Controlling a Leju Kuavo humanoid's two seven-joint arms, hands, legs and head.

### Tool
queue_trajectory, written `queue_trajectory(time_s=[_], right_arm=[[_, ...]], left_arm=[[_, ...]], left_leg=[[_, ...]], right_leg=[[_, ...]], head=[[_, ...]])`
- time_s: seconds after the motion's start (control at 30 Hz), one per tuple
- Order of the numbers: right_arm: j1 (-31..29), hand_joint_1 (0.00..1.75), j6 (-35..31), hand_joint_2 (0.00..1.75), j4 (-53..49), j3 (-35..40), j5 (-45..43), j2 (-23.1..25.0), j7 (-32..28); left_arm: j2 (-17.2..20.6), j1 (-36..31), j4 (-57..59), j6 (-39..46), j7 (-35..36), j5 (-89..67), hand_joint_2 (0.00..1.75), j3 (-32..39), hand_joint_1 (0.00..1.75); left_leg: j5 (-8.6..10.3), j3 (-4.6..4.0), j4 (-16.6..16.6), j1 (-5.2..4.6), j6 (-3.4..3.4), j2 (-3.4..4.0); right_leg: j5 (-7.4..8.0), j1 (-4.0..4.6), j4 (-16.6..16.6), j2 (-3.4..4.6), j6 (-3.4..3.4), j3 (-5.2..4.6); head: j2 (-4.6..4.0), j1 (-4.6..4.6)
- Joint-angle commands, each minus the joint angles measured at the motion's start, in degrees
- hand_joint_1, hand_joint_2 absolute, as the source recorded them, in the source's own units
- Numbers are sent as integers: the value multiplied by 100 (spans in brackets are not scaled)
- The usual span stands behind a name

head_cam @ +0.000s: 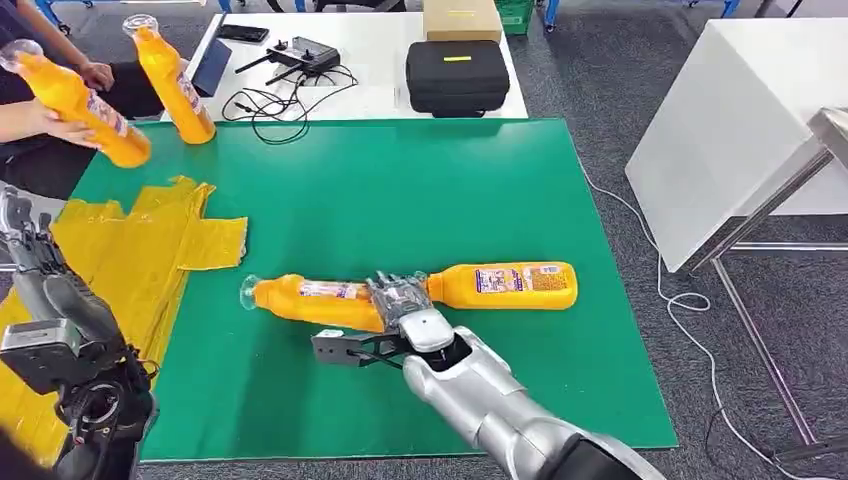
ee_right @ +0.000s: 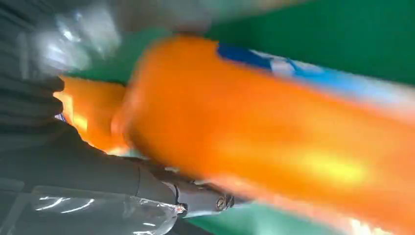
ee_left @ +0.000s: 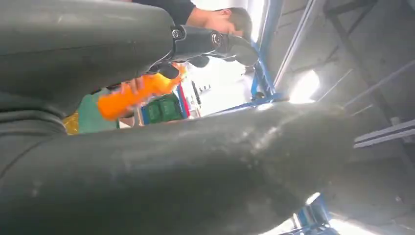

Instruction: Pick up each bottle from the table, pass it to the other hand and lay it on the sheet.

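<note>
Two orange bottles lie end to end on the green mat (head_cam: 420,190). My right hand (head_cam: 405,305) wraps the wide end of the left-hand bottle (head_cam: 310,297), whose cap points left. The other bottle (head_cam: 510,284) lies just right of the hand, cap end towards it. Up close, the right wrist view shows a blurred orange bottle (ee_right: 254,127) between my right hand's (ee_right: 58,147) fingers and thumb. The crumpled yellow sheet (head_cam: 130,260) covers the mat's left side. My left hand (head_cam: 30,250) is raised over the sheet's left edge, holding nothing; its thumb (ee_left: 195,166) and fingers stand apart.
At the far left a person holds an orange bottle (head_cam: 75,100); another orange bottle (head_cam: 178,85) stands tilted at the mat's back corner. Behind the mat are a black case (head_cam: 457,75), a cardboard box (head_cam: 461,18), a controller with cables (head_cam: 300,55). A white table (head_cam: 740,130) stands right.
</note>
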Motion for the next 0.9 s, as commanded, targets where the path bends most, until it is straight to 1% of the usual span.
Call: queue_trajectory(time_s=[0.03,0.07,0.1,0.13,0.17,0.2,0.47,0.5,0.53,0.67,0.7,0.73,0.83,0.9], right_arm=[[85,175,41,175,264,86,-42,-199,-17],[85,175,41,175,264,86,-42,-199,-17],[87,161,17,175,256,51,-60,-220,-1],[96,65,-20,175,245,47,-56,-229,3],[96,5,-20,175,245,47,-56,-229,3],[115,0,-57,175,246,18,-68,-233,25],[129,0,-22,175,255,-67,-89,-268,74],[129,148,-22,175,255,-67,-89,-268,74],[151,175,-57,175,239,-97,-102,-301,27],[166,175,-84,175,230,-123,-114,-320,18],[175,175,-111,175,226,-140,-120,-345,8],[174,175,-127,175,222,-157,-125,-351,-6],[165,175,-220,175,201,-215,-154,-348,-50],[143,175,-256,175,184,-261,-189,-335,-62]], left_arm=[[-193,-106,25,-86,35,-18,0,-82,0],[-193,-106,25,-86,35,-18,0,-82,0],[-199,-125,46,-144,35,-1,0,-78,0],[-208,-136,45,-164,35,2,0,-78,0],[-208,-136,45,-164,35,2,0,-78,0],[-223,-143,39,-174,35,-11,0,-81,0],[-276,-298,171,-237,35,-54,0,-118,0],[-276,-298,171,-237,35,-54,0,-118,0],[-272,-344,208,-266,35,-15,0,-116,0],[-265,-351,197,-286,35,8,0,-122,0],[-264,-399,235,-298,35,12,0,-133,0],[-258,-424,248,-300,35,20,0,-147,0],[-253,-495,312,-301,35,46,0,-160,0],[-252,-515,353,-297,35,49,0,-158,0]], left_leg=[[-2,30,-12,2,3,-17],[-2,31,-12,1,3,-21],[0,25,-9,-1,2,-17],[-1,33,-11,1,3,-22],[-1,40,-12,2,3,-26],[1,33,-10,0,3,-21],[3,39,-9,1,4,-28],[3,43,-11,1,4,-31],[2,42,-8,-1,3,-24],[3,48,-12,-1,4,-32],[3,45,-10,-3,3,-24],[3,51,-14,-3,4,-31],[3,46,-9,-5,3,-23],[4,50,-12,-3,3,-34]], right_leg=[[-7,4,-14,-30,4,36],[-8,4,-13,-34,4,38],[-6,2,-9,-26,2,28],[-8,4,-12,-34,3,38],[-9,5,-14,-39,3,47],[-6,3,-11,-32,3,37],[-6,5,-13,-41,4,48],[-7,5,-15,-46,5,53],[-5,3,-11,-36,4,49],[-6,5,-16,-47,4,59],[-5,3,-13,-35,3,53],[-7,4,-18,-46,4,62],[-5,1,-11,-33,3,51],[-7,5,-16,-49,4,60]], head=[[0,0],[0,7],[0,0],[0,4],[0,2],[0,2],[0,2],[0,2],[0,2],[0,2],[0,2],[0,2],[-2,2],[0,2]])
